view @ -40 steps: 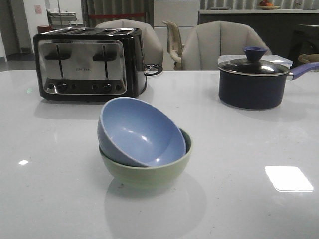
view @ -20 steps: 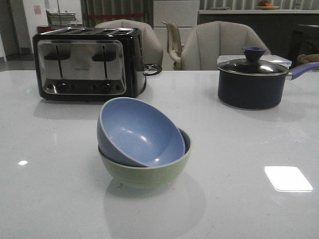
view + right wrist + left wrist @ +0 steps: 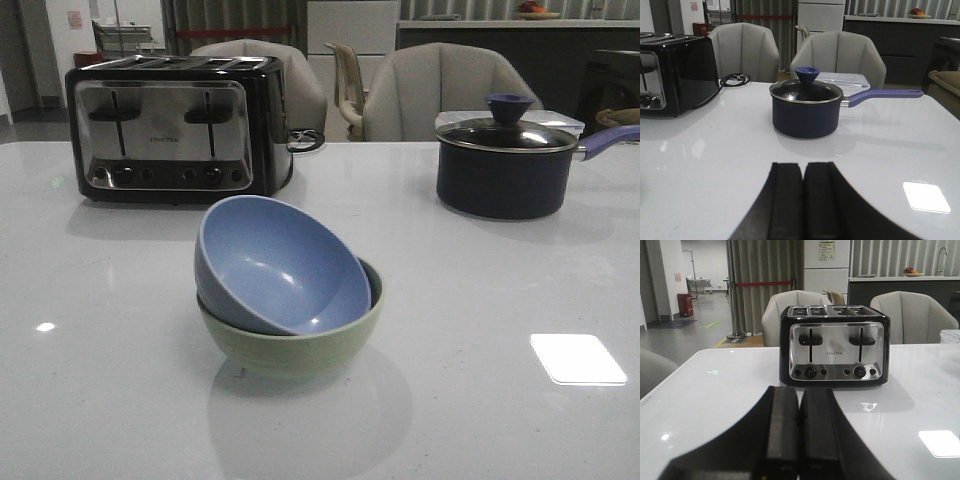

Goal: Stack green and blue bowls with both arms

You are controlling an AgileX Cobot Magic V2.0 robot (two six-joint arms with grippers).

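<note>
The blue bowl [image 3: 280, 265] rests tilted inside the pale green bowl [image 3: 300, 345] at the middle of the white table in the front view, its opening facing right and toward me. Neither arm shows in the front view. My left gripper [image 3: 799, 392] is shut and empty, low over the table and facing the toaster. My right gripper [image 3: 804, 167] is shut and empty, low over the table and facing the saucepan. The bowls do not show in either wrist view.
A black and chrome toaster [image 3: 175, 125] stands at the back left, also in the left wrist view [image 3: 835, 345]. A dark lidded saucepan [image 3: 510, 160] with a blue knob stands at the back right, also in the right wrist view [image 3: 806, 107]. Grey chairs stand behind the table.
</note>
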